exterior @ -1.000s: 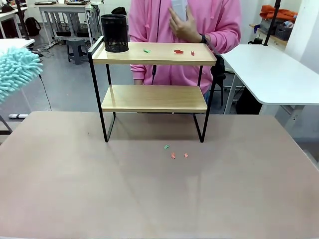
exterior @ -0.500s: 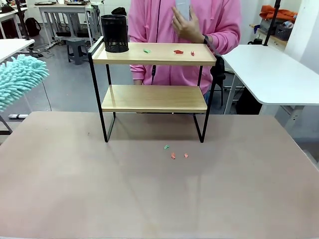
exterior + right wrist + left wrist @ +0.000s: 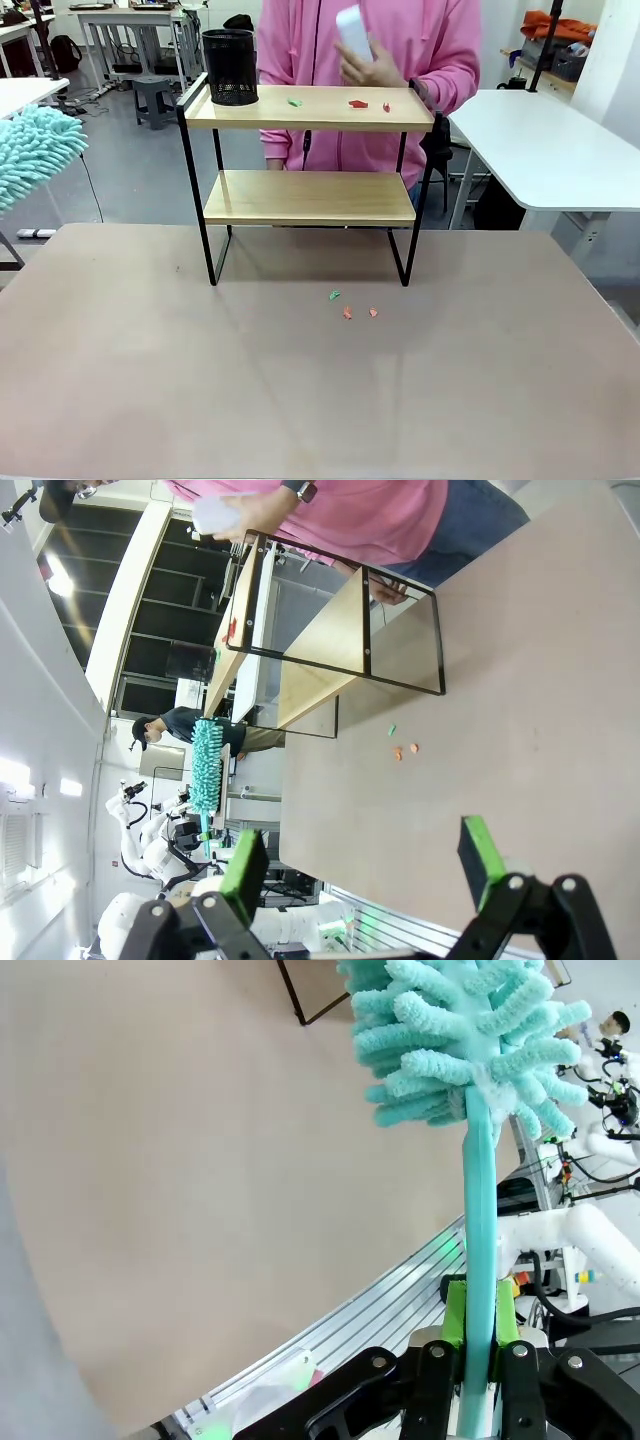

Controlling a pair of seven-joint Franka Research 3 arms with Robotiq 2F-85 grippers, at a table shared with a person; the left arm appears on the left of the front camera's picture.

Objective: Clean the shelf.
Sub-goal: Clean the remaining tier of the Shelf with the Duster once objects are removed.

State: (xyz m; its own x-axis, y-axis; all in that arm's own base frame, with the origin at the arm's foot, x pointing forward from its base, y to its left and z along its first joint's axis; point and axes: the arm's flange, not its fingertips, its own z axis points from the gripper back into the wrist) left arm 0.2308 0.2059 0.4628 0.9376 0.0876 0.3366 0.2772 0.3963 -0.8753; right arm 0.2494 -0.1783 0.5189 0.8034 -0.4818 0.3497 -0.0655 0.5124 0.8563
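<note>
The left tool [image 3: 478, 1325] is clamped tight on the handle of a teal chenille duster [image 3: 35, 150], whose fluffy head stands up beyond its fingers. Over the last second that head swung a little toward the shelf [image 3: 310, 197] and then eased back, so it has gained almost nothing. The shelf remains well apart from this tool, off to its right and farther across the counter [image 3: 300, 400].

The right tool [image 3: 360, 865] hangs with its fingers spread wide and nothing between them. The shelf is far ahead of it.

Nothing on the shelf has moved. The paper scraps [image 3: 357, 102] still lie on the top board beside the black mesh pen holder [image 3: 229, 66], and three more scraps [image 3: 347, 312] lie on the counter in front of the legs. Behind the shelf, the person's hand [image 3: 358, 66] has tipped the white object [image 3: 352, 28] it holds.

I judge that the wiping of the top board has not started: the duster must first be carried over to the top board.
</note>
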